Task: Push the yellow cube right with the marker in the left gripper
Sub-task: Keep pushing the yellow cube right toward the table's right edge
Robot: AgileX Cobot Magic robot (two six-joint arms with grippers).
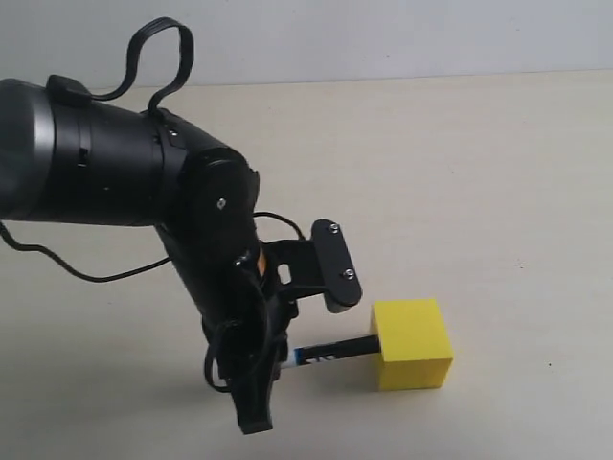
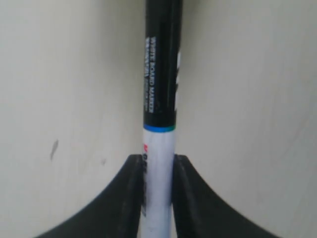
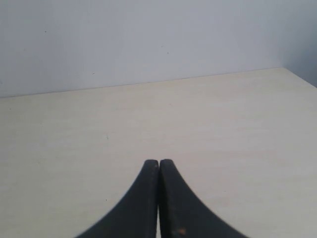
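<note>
Yellow cube (image 1: 412,343) sits toward five o'clock in the exterior view, the marker's (image 1: 330,352) black cap meeting its nine-o'clock face. Left wrist view: the left gripper (image 2: 158,166) pinches the white barrel. Right wrist view: the right gripper (image 3: 158,166) is pressed together, empty. Contact looks made; the rightward push seems mostly ahead.
</note>
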